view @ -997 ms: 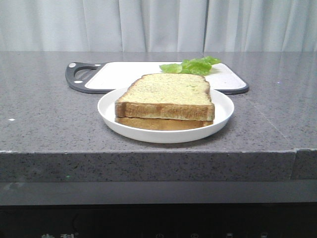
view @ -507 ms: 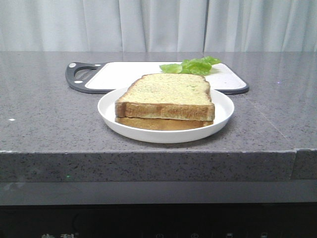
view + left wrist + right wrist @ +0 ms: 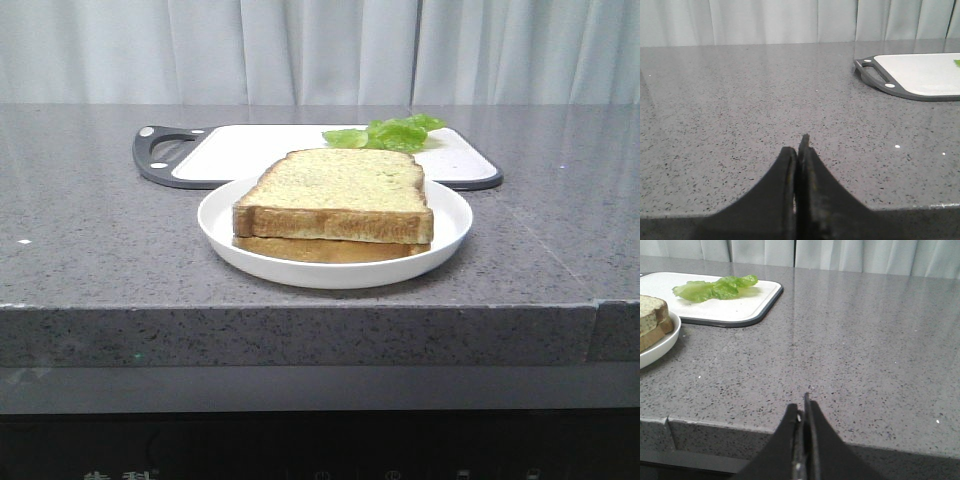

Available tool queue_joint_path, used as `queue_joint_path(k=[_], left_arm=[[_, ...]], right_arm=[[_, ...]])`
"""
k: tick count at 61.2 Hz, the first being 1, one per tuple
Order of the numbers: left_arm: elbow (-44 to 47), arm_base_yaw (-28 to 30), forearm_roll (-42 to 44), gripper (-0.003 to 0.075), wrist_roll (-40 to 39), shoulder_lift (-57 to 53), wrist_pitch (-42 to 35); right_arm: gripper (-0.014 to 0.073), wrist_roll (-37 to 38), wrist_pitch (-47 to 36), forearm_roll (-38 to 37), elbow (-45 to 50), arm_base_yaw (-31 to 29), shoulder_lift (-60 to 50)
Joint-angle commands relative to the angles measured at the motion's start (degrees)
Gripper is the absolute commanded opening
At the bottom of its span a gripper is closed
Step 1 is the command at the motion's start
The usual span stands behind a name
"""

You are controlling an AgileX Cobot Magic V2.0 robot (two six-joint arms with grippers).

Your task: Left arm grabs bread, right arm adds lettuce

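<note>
The bread (image 3: 340,192), a thick speckled toast slice, lies on top of a thinner slice (image 3: 330,249) in a white plate (image 3: 450,232) at the counter's front middle. Its edge also shows in the right wrist view (image 3: 651,314). The lettuce (image 3: 388,132) lies on the right part of the white cutting board (image 3: 250,150) behind the plate; it also shows in the right wrist view (image 3: 715,288). My left gripper (image 3: 799,145) is shut and empty, low over the counter's front edge, left of the board. My right gripper (image 3: 803,407) is shut and empty at the front edge, right of the plate. Neither arm shows in the front view.
The cutting board has a dark grey rim and a handle (image 3: 160,152) at its left end, also seen in the left wrist view (image 3: 877,76). Grey speckled counter (image 3: 90,240) spreads left and right of the plate. White curtains hang behind.
</note>
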Motion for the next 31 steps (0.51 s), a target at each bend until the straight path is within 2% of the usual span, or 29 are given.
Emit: queue_joint_path(k=[1, 10, 21, 31], left_arm=[[0.33, 0.02, -0.4, -0.0019, -0.07, -1.02, -4.92], [0.33, 0.02, -0.4, -0.0019, -0.07, -1.02, -5.12], [-0.19, 0.15, -2.21, -0.002, -0.07, -1.02, -9.81], [-7.96, 0.15, -2.57, -0.002, -0.07, 0.74, -5.08]], right_arm=[[-0.0058, -0.45, -4.59, 0.03, -0.2, -0.32, -1.16], [-0.0058, -0.45, -4.59, 0.03, -0.2, -0.32, -1.16], [-0.0058, -0.45, -5.65, 0.03, -0.51, -0.32, -1.16], [-0.0058, -0.45, -4.31, -0.03, -6.32, -0.32, -0.74]])
